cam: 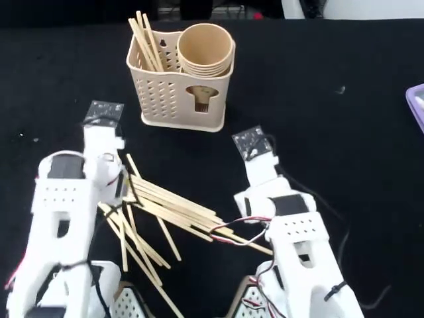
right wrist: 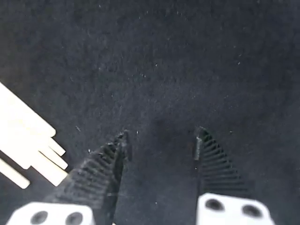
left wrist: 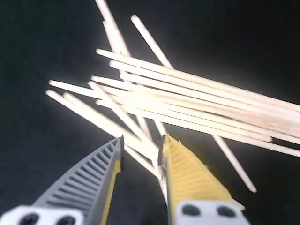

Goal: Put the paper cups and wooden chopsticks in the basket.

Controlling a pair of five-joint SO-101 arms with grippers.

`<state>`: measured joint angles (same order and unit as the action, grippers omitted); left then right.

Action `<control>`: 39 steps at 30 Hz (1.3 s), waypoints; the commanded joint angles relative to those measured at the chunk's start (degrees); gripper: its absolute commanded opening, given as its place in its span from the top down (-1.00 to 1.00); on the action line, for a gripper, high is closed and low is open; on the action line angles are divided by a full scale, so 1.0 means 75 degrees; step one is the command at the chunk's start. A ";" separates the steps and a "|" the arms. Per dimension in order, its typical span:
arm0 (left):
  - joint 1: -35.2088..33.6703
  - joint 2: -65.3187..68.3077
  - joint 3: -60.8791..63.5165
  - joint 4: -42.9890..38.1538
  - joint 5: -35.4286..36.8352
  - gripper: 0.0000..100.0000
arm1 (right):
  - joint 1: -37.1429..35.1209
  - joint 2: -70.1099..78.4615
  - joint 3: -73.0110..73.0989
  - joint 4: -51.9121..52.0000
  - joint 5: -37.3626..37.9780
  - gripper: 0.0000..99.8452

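A beige perforated basket (cam: 177, 99) stands at the back of the black table and holds a stack of paper cups (cam: 206, 48) and a few wooden chopsticks (cam: 146, 43). A loose pile of wooden chopsticks (cam: 169, 212) lies between the two arms. In the left wrist view my left gripper (left wrist: 140, 143) is open, its grey and yellow fingers (left wrist: 183, 164) just over the pile of chopsticks (left wrist: 187, 101), with a stick or two between the tips. My right gripper (right wrist: 161, 140) is open above bare cloth, with chopstick ends (right wrist: 33, 140) off to one side.
The left arm (cam: 73, 199) and right arm (cam: 285, 218) stand at the front of the table. A purple object (cam: 417, 103) pokes in at the right edge. Black cloth covers the whole table.
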<state>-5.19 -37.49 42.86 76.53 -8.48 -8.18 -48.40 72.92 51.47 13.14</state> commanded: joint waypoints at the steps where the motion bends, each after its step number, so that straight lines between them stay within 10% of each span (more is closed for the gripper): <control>1: 0.0240 0.0809 -0.0627 -0.0387 0.0363 0.70 | 0.0105 -0.0275 0.0076 -0.0164 -0.0059 0.57; 19: 0.0557 0.3833 -0.0592 -0.2485 0.0973 0.65 | 0.0105 -0.0275 0.0217 -0.0328 0.0012 0.57; 39: -0.0193 0.4806 -0.2174 -0.1829 0.0879 0.65 | 0.0105 -0.0275 0.0217 -0.0328 0.0012 0.57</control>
<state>-6.24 -1.45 30.73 58.68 -1.45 -8.18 -48.40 74.68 50.07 13.14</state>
